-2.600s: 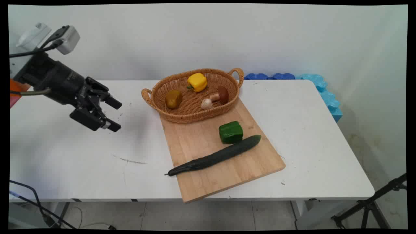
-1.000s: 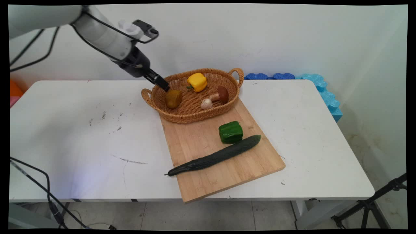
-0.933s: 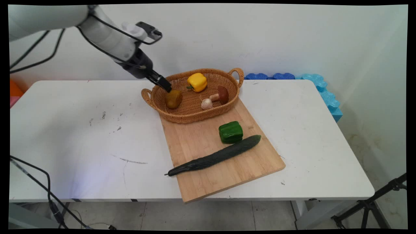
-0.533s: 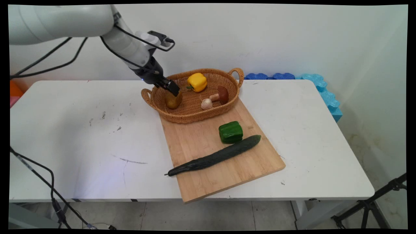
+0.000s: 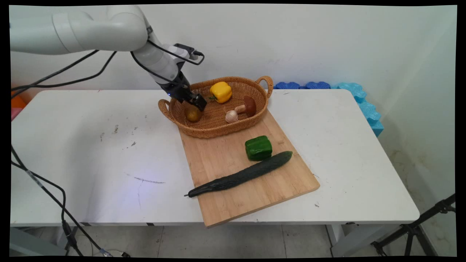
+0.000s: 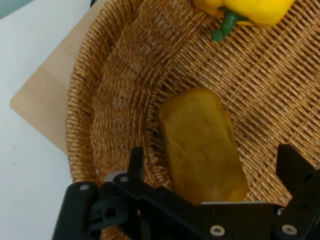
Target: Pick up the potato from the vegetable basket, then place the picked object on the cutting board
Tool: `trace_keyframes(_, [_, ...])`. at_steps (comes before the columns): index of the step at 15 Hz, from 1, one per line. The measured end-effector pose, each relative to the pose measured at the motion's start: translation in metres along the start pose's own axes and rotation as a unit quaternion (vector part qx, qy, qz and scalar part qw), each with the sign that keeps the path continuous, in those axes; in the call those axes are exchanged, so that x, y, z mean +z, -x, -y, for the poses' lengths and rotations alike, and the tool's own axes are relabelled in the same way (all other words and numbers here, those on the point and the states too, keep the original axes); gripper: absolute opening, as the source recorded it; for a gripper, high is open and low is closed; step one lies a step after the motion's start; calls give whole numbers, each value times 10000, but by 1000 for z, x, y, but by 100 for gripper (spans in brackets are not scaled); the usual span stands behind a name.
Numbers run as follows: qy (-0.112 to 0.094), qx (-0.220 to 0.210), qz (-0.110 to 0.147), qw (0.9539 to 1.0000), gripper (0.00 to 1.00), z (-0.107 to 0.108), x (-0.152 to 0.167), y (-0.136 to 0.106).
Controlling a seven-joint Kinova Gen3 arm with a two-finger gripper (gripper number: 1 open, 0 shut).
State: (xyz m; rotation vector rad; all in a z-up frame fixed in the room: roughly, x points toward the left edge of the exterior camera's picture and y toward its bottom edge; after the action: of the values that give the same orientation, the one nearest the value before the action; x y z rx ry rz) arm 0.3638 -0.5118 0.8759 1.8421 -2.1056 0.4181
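Observation:
My gripper (image 5: 195, 105) hangs over the left end of a wicker basket (image 5: 218, 131), just above a brown potato (image 5: 192, 114). In the hand view the potato (image 6: 202, 145) lies between the two spread fingers (image 6: 136, 162), and the gripper (image 6: 215, 167) is open and apart from it. A yellow pepper (image 5: 220, 91) sits at the basket's back; its green stem shows in the hand view (image 6: 225, 25). The woven basket wall (image 6: 82, 125) curves to the left of the potato.
A mushroom (image 5: 248, 105) and a garlic bulb (image 5: 231, 116) lie in the basket's right half. A wooden cutting board (image 5: 255, 198) in front carries a green pepper (image 5: 258, 147) and a long cucumber (image 5: 240, 175). Blue foam pieces (image 5: 360, 98) line the table's back right corner.
The arm swung from the table's left side to the basket and came down over the potato. Over the last second the gripper shifted slightly right and lower; nothing on the table moved.

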Motion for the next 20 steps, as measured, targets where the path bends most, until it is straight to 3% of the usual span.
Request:
trace_keyframes(9, [-44, -111, 52, 9999, 100, -5, 25, -4])
trace_keyframes(10, [-39, -110, 53, 9999, 0, -6, 27, -4])
trace_keyframes(16, [55, -31, 26, 10000, 0, -13, 29, -5])
trace_keyframes(20, [170, 189, -84, 9996, 0, -20, 8, -11])
